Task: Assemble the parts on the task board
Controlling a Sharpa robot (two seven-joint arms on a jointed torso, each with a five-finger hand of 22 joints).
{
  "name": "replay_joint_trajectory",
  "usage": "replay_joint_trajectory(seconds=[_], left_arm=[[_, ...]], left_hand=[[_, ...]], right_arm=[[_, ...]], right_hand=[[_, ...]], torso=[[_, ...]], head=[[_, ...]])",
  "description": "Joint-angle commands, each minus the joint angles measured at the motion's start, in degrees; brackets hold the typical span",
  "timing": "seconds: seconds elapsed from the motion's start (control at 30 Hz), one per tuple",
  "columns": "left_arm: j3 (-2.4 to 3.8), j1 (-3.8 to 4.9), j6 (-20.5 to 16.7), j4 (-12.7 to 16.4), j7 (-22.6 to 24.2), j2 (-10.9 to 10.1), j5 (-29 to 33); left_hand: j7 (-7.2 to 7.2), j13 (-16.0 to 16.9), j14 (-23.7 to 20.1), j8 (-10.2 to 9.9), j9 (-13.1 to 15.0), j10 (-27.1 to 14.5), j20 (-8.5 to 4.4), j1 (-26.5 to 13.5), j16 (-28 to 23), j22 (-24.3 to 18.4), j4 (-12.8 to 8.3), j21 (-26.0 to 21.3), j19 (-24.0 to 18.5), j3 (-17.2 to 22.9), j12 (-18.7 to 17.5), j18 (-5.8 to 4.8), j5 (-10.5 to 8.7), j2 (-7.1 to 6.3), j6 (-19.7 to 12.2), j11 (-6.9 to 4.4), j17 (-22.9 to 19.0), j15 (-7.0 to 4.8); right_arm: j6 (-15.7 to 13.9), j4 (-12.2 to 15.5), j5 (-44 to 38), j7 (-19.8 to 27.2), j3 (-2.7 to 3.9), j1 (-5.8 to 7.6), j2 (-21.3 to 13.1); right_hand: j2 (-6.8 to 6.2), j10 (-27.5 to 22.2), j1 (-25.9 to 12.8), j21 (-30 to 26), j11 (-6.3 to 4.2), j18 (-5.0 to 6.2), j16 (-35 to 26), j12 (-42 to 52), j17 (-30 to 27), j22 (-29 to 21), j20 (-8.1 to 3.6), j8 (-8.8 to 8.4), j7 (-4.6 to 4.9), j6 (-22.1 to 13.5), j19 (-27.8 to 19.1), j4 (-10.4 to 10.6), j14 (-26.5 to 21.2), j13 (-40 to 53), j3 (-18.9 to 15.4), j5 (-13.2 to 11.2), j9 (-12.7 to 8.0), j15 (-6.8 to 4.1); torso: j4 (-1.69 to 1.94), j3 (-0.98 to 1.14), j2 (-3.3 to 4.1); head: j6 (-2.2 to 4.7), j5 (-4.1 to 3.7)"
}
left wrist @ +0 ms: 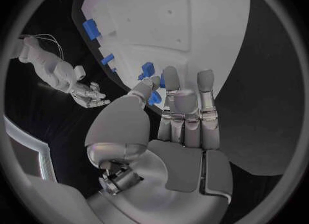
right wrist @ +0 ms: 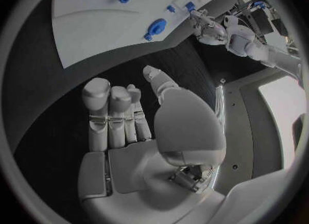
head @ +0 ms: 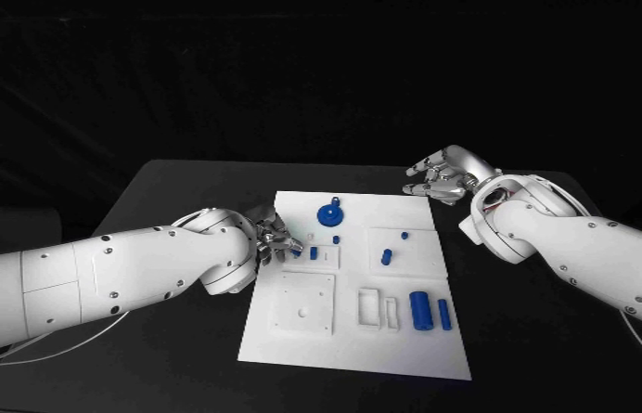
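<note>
**Both hands at the board edges, left on a small blue part**

Surface (head: 174,186): black, carries everything.

Task board (head: 359,339): white plate, centre of the surface, long axis running away from me. Near half has a raised square plate (head: 303,305) with a small hole, and next to it two narrow rectangular frames (head: 378,307).

My left arm (head: 121,274) comes in low across the surface; my left hand (head: 269,234) sits at the board's left edge, about mid-length. In the left wrist view my fingers (left wrist: 205,87) are stretched out side by side over the board edge, and my thumb and nearest finger close on a small blue part (left wrist: 149,70). Looks like a pinch, though I can't tell how firm the contact is.

My right arm (head: 569,241) comes in from the other side; my right hand (head: 442,176) hovers off the board's far right corner, over bare surface. It holds nothing, fingers close together, thumb out to the side.

Blue parts, big to small:
- gear-like disc (head: 330,214), far end of the board, lying flat.
- thick cylinder (head: 420,310), near right area, lying along the board.
- thin bar (head: 444,315), just beside the cylinder, parallel to it.
- short peg (head: 387,257), mid-board, right of centre.
- small piece (head: 314,253), mid-board, near my left fingertips.
- tiny pieces (head: 338,238) between the disc and that small piece; too small to tell their shape.
</note>
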Motion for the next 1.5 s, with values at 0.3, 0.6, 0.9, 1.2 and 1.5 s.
replay_joint_trajectory(seconds=[0.3, 0.6, 0.9, 1.2, 1.5], left_arm=[[-0.18, -0.35, 2.0, 0.2, -1.2, -0.1, -0.9], [-0.18, -0.41, 2.0, 0.3, -1.5, -0.3, -1.2], [-0.18, -0.43, 2.3, 0.6, -1.6, -0.5, -1.3], [-0.18, -0.45, 2.6, 0.6, -1.7, -0.5, -1.3], [-0.18, -0.45, 2.9, 0.7, -1.8, -0.6, -1.3]], left_hand=[[-4.04, 0.1, 0.0, -0.1, 14.8, 3.1, 0.01, 0.9, 0.4, 1.1, -1.9, 0.5, 0.1, 2.1, 0.3, 0.43, 0.18, 0.06, 4.5, -0.46, 0.4, -0.24], [-4.04, 0.1, 0.0, -0.1, 14.9, 3.1, 0.04, 0.9, 0.5, 1.1, -2.1, 0.6, 0.0, 2.2, 0.4, 0.49, 0.77, 0.01, 4.6, -0.48, 0.6, -0.22], [-4.06, 0.1, 0.0, 0.0, 15.0, 3.1, 0.05, 0.8, 0.7, 1.1, -2.2, 0.7, 0.0, 2.4, 0.5, 0.53, 0.98, 0.01, 4.6, -0.49, 0.7, -0.23], [-4.06, 0.1, 0.0, 0.1, 15.1, 3.1, 0.08, 0.7, 0.7, 1.1, -2.4, 0.8, -0.1, 2.5, 0.5, 0.57, 1.09, 0.02, 4.5, -0.49, 0.9, -0.22], [-4.06, 0.1, 0.0, 0.1, 15.1, 3.1, 0.08, 0.7, 0.7, 1.1, -2.4, 0.8, -0.1, 2.5, 0.5, 0.57, 1.09, 0.02, 4.5, -0.49, 0.9, -0.22]], right_arm=[[0.6, 0.0, -0.1, 0.2, 0.03, -0.09, -0.1], [0.5, 0.0, -0.1, 0.3, 0.03, -0.15, -0.1], [0.5, -0.2, -0.1, 0.3, 0.03, -0.16, -0.1], [0.6, -0.3, -0.1, 0.3, 0.03, -0.17, 0.0], [0.6, -0.4, -0.1, 0.3, 0.04, -0.17, 0.0]], right_hand=[[0.0, 0.0, -0.6, -0.2, -0.33, 0.86, -0.2, -0.2, -0.1, 5.3, -0.08, -0.3, -0.02, 0.3, 2.1, 0.0, 0.1, -0.1, -0.1, 0.2, -0.1, -0.14], [0.01, 0.0, -0.7, -0.3, -0.34, 0.86, -0.2, -0.2, -0.1, 5.3, -0.09, -0.31, -0.03, 0.3, 2.2, 0.3, 0.1, -0.1, -0.3, 0.4, -0.1, -0.15], [0.01, 0.0, -0.7, -0.3, -0.34, 0.86, -0.2, -0.2, -0.1, 5.3, -0.09, -0.31, -0.03, 0.3, 2.2, 0.3, 0.1, -0.1, -0.3, 0.4, -0.1, -0.15], [-0.03, 0.1, -0.7, -0.2, -0.35, 0.84, -0.1, -0.2, 0.0, 5.4, -0.1, -0.31, -0.04, 0.4, 2.2, 0.3, 0.1, 0.0, -0.3, 0.5, -0.1, -0.16], [-0.03, 0.1, -0.7, -0.2, -0.35, 0.84, -0.1, -0.2, 0.0, 5.4, -0.1, -0.31, -0.04, 0.4, 2.2, 0.3, 0.1, 0.0, -0.3, 0.5, -0.1, -0.16]], torso=[[0.0, 0.0, 0.01], [0.04, -0.01, -0.03], [-0.06, 0.03, 0.03], [-0.05, 0.04, 0.02], [0.01, 0.05, 0.0]], head=[[-0.12, -0.06], [-0.17, 0.04], [-0.2, 0.08], [-0.17, 0.15], [-0.3, 0.18]])
